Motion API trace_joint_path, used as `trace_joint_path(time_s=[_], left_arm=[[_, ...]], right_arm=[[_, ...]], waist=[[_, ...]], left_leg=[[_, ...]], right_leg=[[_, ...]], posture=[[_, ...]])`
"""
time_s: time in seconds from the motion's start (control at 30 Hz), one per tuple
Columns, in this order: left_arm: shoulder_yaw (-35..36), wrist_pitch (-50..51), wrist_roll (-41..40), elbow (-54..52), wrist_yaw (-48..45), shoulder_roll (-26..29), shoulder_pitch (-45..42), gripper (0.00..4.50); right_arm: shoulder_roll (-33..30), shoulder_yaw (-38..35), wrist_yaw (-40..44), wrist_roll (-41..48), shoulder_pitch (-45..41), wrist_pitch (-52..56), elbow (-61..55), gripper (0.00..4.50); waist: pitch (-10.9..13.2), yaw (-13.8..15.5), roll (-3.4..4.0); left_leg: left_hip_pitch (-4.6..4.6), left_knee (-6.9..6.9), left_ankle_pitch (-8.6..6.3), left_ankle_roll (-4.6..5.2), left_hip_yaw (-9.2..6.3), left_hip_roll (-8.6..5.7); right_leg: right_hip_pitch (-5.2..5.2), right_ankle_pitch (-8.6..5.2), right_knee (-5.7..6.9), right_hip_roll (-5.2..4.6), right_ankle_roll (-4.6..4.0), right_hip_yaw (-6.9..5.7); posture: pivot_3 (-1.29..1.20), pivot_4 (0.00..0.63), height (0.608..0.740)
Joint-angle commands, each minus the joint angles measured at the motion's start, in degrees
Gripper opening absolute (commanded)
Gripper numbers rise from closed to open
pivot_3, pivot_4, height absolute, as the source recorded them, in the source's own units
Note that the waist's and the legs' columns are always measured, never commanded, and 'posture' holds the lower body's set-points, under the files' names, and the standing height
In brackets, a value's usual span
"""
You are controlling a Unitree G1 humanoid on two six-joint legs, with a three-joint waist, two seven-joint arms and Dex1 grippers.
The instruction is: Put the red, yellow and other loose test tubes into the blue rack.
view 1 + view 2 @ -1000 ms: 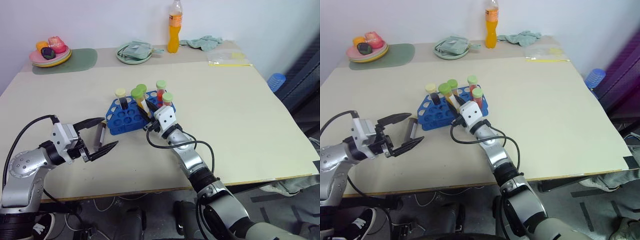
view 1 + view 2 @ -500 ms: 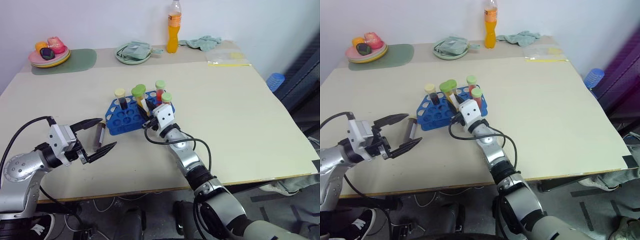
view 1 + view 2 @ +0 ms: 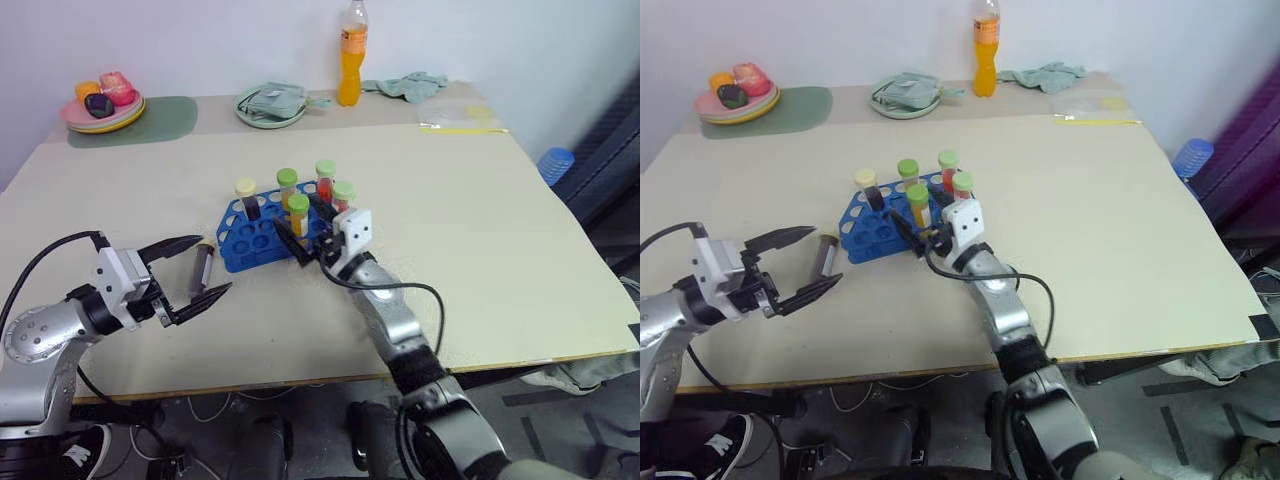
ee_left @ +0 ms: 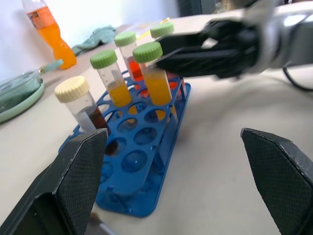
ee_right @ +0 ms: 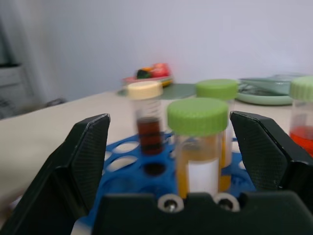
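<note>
Your right gripper (image 3: 298, 232) stood spread around a green-capped yellow tube (image 3: 298, 213) upright in the blue rack (image 3: 250, 243) mid-table. Your left gripper (image 3: 190, 268) hung spread over a loose tube (image 3: 200, 268) lying left of the rack.

Blurred beyond telling in the right wrist view: fruit plate (image 5: 150, 72) far across the surface. Cut off by the frame edge: red tube (image 5: 302, 115). Partly hidden behind the left end effector (image 3: 200, 268): loose tube (image 3: 199, 267).
</note>
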Motion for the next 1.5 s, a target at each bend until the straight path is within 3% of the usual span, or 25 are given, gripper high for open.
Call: trace_joint_path(time_s=[0.03, 0.13, 0.27, 0.4, 0.53, 0.6, 0.67, 0.83, 1.1, 1.33, 1.5], left_arm=[[1.0, -0.7, -0.5, 0.7, -0.4, 0.3, -1.3, 4.50], [0.5, 0.2, 0.9, 0.9, 1.5, 0.1, -2.5, 4.50], [1.4, 4.6, 2.8, 1.7, 4.8, 2.4, -3.8, 4.50], [2.3, 24.1, 4.9, 0.6, 16.2, 7.8, -8.6, 4.50], [3.6, 44.0, -1.8, -0.1, 22.1, 10.3, -17.7, 4.50], [3.8, 57.5, -7.5, 0.4, 23.8, 10.7, -23.4, 4.50], [0.3, 64.6, -7.3, 2.7, 24.8, 11.9, -28.3, 4.50], [-11.6, 72.6, -3.6, 12.6, 22.7, 14.6, -40.0, 4.50], [-33.0, 83.3, -1.0, 23.4, 10.4, 17.8, -56.2, 4.50], [-43.7, 82.2, 3.4, 30.8, 1.9, 19.4, -62.0, 4.50], [-45.4, 78.6, 7.7, 38.7, 1.4, 14.6, -61.8, 4.50]], right_arm=[[-7.7, -1.2, 5.8, 3.0, 5.6, 5.0, -12.2, 4.48], [-17.5, -4.7, 10.7, 5.1, 10.0, 6.7, -20.5, 4.48], [-24.1, -7.5, 14.3, 8.5, 9.8, 9.5, -25.9, 4.48], [-32.5, -11.1, 23.0, 14.8, 8.0, 12.7, -29.6, 4.48], [-35.7, -10.7, 27.7, 19.0, 4.9, 16.5, -29.7, 4.48], [-36.0, -9.9, 29.4, 19.7, 3.5, 17.5, -29.2, 4.48], [-35.0, -8.9, 30.1, 19.3, 1.9, 17.3, -27.9, 4.48], [-31.2, -7.1, 28.2, 18.0, -0.4, 16.9, -27.2, 4.48], [-29.9, -6.8, 27.3, 16.5, 1.6, 15.8, -27.8, 4.48], [-29.4, -6.6, 26.1, 16.0, 2.1, 15.6, -28.3, 4.48], [-29.1, -6.4, 25.8, 15.5, 2.0, 15.4, -28.1, 4.48]], waist=[[0.0, 0.1, -0.01], [0.0, 0.1, 0.00], [0.0, -0.6, -0.03], [0.0, -0.4, -0.05], [0.0, -0.3, -0.18], [0.0, 0.0, -0.24], [0.1, 0.0, -0.26], [0.1, -0.3, -0.28], [0.1, 0.0, -0.32], [0.1, -0.4, -0.32], [0.1, -0.1, -0.32]], left_leg=[[0.01, 0.01, 0.00, 0.00, 0.01, -0.02], [0.00, 0.02, 0.00, 0.01, 0.02, -0.04], [0.07, 0.05, 0.00, 0.01, 0.04, -0.03], [0.09, 0.04, -0.01, 0.02, -0.04, 0.05], [0.08, 0.10, -0.01, 0.02, -0.07, 0.05], [0.07, 0.10, -0.01, 0.03, -0.09, 0.03], [0.05, 0.12, -0.01, 0.03, -0.11, -0.01], [0.08, 0.10, 0.00, 0.02, -0.10, -0.08], [-0.04, 0.13, 0.01, 0.00, -0.06, -0.18], [-0.01, 0.13, 0.01, 0.00, -0.04, -0.16], [-0.01, 0.14, 0.01, 0.00, -0.03, -0.17]], right_leg=[[0.02, 0.00, -0.02, -0.01, 0.00, 0.00], [0.03, -0.01, -0.03, 0.02, 0.01, 0.00], [0.04, -0.01, -0.02, 0.23, 0.02, 0.01], [0.05, -0.02, 0.05, 0.43, -0.02, -0.02], [0.10, -0.02, 0.04, 0.36, 0.00, -0.02], [0.12, -0.02, 0.04, 0.31, 0.01, -0.05], [0.12, -0.01, 0.04, 0.27, 0.03, -0.08], [0.10, -0.02, 0.08, 0.30, 0.02, -0.06], [0.06, -0.03, 0.04, 0.25, 0.04, -0.06], [0.02, -0.05, 0.14, 0.32, 0.04, -0.05], [0.02, -0.06, 0.13, 0.28, 0.05, -0.04]], posture=[[0.00, 0.150, 0.740], [0.00, 0.150, 0.740], [0.00, 0.150, 0.740], [0.00, 0.150, 0.740], [0.00, 0.150, 0.740], [0.00, 0.150, 0.740], [0.00, 0.150, 0.740], [0.00, 0.150, 0.740], [0.00, 0.150, 0.740], [0.00, 0.150, 0.740], [0.00, 0.150, 0.740]])
